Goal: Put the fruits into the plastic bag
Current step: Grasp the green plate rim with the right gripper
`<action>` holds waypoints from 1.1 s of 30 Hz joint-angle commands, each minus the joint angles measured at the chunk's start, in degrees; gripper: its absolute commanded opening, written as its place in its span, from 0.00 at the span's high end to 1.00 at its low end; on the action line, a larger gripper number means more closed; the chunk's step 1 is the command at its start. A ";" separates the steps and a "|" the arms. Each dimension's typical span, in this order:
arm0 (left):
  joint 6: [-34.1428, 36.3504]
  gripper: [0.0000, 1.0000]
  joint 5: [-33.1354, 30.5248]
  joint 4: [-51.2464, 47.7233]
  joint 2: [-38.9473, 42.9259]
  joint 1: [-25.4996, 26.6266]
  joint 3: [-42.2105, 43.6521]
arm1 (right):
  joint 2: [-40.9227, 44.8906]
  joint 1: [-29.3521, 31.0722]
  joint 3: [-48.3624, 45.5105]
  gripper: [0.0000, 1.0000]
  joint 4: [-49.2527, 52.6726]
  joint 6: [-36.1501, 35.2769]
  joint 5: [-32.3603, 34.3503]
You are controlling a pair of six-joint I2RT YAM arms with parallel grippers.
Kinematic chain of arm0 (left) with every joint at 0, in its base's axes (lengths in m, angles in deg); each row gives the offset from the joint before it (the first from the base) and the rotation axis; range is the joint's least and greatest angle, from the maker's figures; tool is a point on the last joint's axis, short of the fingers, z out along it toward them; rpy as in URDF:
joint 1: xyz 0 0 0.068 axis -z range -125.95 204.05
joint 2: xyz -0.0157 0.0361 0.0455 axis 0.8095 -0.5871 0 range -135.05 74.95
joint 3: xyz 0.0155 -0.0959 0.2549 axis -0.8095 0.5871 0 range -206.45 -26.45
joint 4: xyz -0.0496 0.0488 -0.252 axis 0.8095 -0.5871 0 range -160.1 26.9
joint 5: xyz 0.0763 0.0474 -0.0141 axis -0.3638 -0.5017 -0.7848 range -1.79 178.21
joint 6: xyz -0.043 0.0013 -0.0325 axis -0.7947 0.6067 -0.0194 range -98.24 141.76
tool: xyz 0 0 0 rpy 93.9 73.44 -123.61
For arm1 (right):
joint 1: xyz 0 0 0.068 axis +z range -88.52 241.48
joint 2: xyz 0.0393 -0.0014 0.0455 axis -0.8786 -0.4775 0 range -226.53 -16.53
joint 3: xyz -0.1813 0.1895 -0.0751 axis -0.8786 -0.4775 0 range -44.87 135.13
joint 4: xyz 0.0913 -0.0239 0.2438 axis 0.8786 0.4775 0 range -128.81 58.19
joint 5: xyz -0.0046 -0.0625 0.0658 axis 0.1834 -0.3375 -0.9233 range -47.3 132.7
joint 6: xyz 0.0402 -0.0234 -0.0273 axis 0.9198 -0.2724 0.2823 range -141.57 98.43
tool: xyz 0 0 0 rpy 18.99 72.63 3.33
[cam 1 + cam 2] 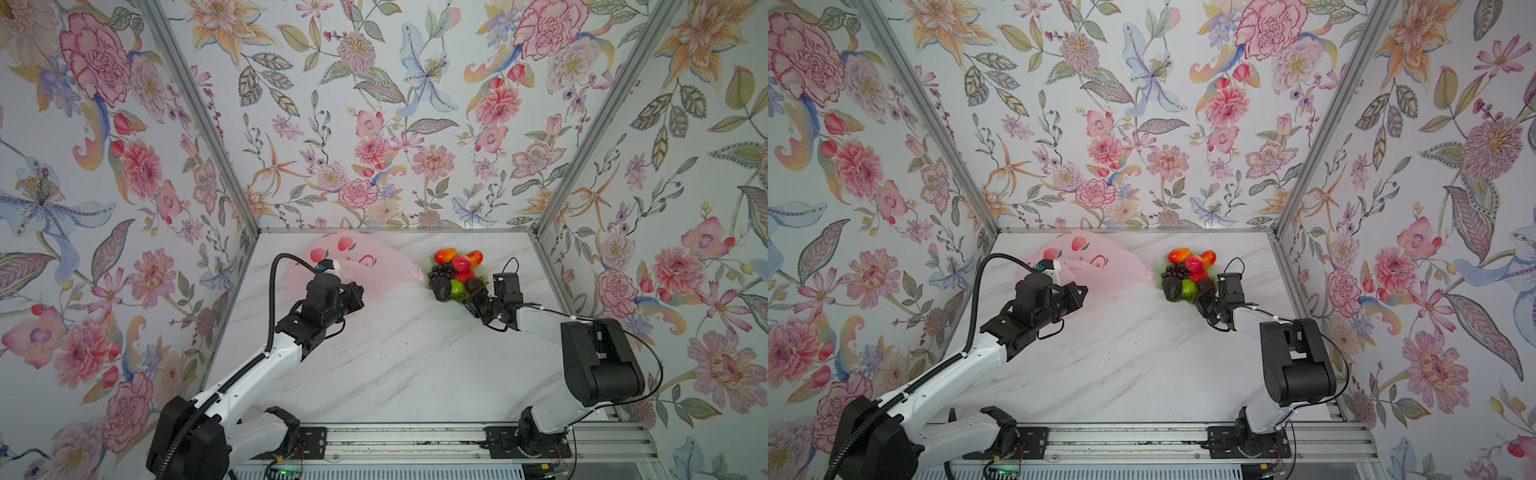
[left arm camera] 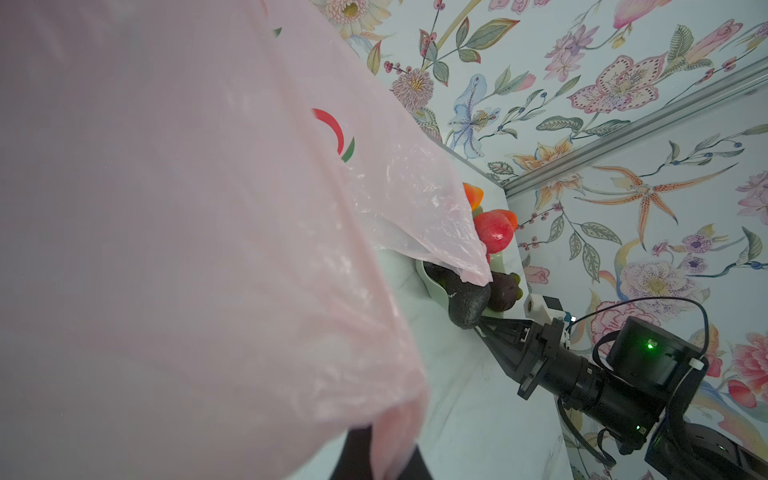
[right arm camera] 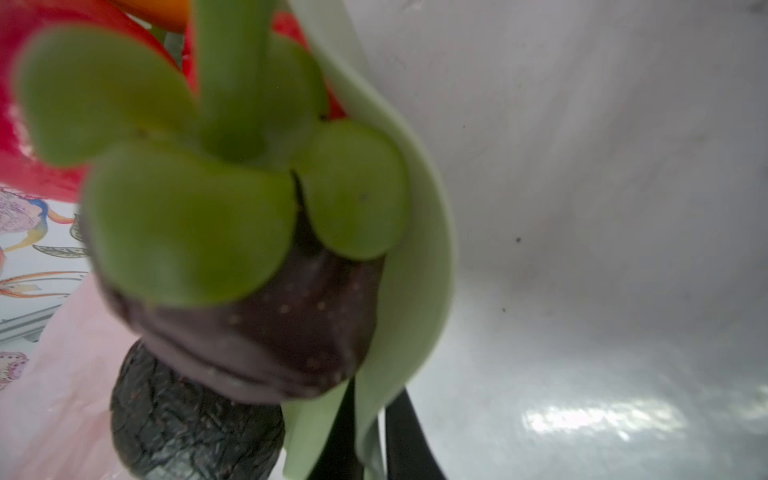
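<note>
Left hand [image 1: 355,296]: pressed together on a fold of the thin, translucent pink plastic bag with red fruit prints [image 1: 374,257]. The left wrist view shows the film gathered between its tips. The bag runs from that pinch back toward the far wall, part lifted, part lying on the white marble-patterned worktop [image 1: 395,353]. No fruit shape shows through it, so it looks empty. I cannot make out where the mouth is.

The bag's right corner ends just beside the left rim of the pale green scalloped dish [image 3: 419,257]. I cannot tell whether they touch.

Dish contents: all the small toy fruits [image 1: 457,274], heaped.
- Far side: two orange-red mangoes and a pink-red peach.
- Middle: dark purple grapes and a red strawberry.
- Near side: wrinkled dark avocado [image 3: 187,424], bumpy green fruit, and a maroon round fruit with green calyx [image 3: 291,324].

Right hand [image 1: 471,300]: at the dish's near-right rim, tips closed. In the right wrist view the dish's thin wall passes between them, so it reads as a pinch on the rim, not on a fruit.

Key relation: the bag lies left of the right hand, across the dish. The right arm is the nearer one to the fruits. Judgement: nothing is transferred yet.
</note>
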 commanded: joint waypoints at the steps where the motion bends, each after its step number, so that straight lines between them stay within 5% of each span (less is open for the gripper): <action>1: 0.84 1.00 -1.45 -1.52 1.07 0.61 -2.05 | -1.32 0.30 1.22 0.95 -0.39 0.56 0.50; 18: 1.03 1.00 -1.60 -1.05 1.94 0.60 -1.88 | 3.45 2.73 1.06 1.00 5.02 -3.04 -0.77; 33: 1.20 1.00 -1.40 -0.61 3.04 0.57 -1.35 | 17.10 9.93 -9.74 1.00 9.01 -2.92 -0.54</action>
